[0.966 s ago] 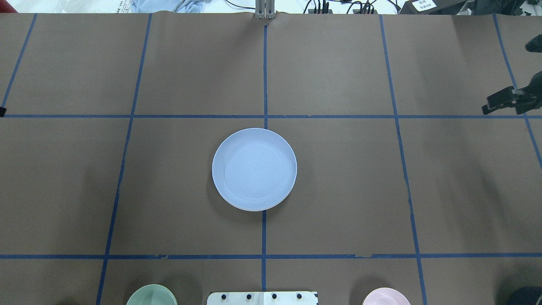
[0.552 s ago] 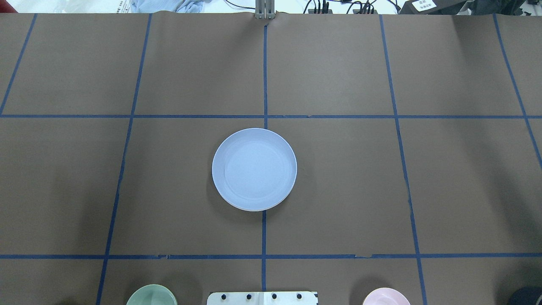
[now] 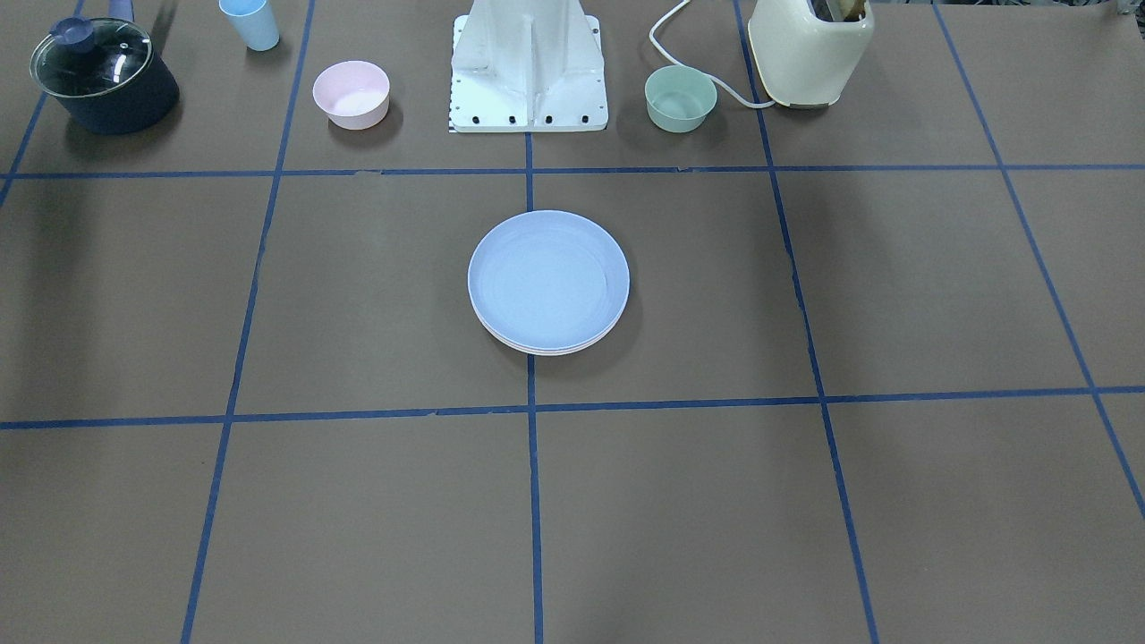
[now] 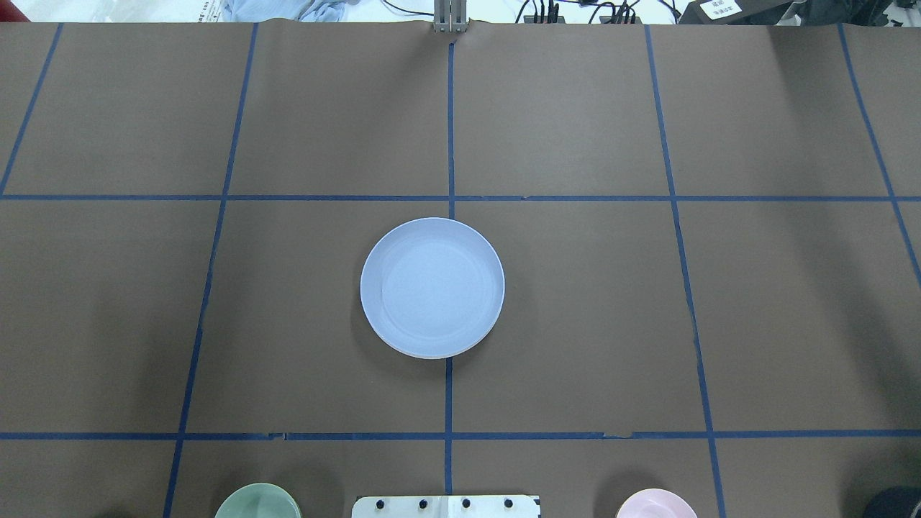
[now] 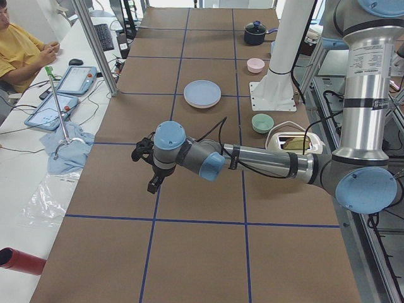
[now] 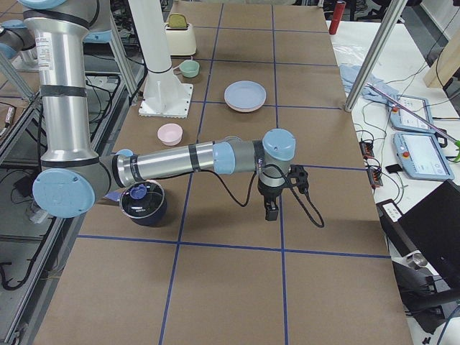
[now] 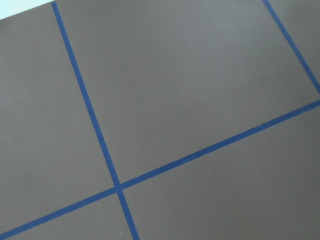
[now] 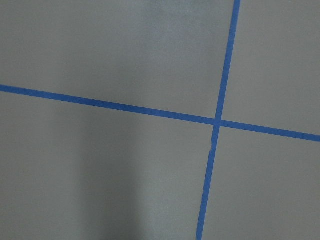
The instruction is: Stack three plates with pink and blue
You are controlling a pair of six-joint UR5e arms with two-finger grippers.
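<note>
The light blue plate lies on top of a stack at the table's middle; it also shows in the front view. Thin pale rims of plates under it show at its near edge; their colours cannot be told, so the pink and cream plates are hidden. My left gripper hangs over bare table far from the stack, toward the table's left end. My right gripper hangs over bare table toward the right end. Both show only in the side views, so I cannot tell whether they are open or shut.
Near the robot base stand a small pink bowl, a small green bowl, a cream toaster, a dark pot with a glass lid and a light blue cup. Blue tape lines grid the brown table.
The right gripper, seen at the overhead view's right edge a second ago, has moved out of that view, as has a dark sliver at the left edge. The plate stack has not moved.
</note>
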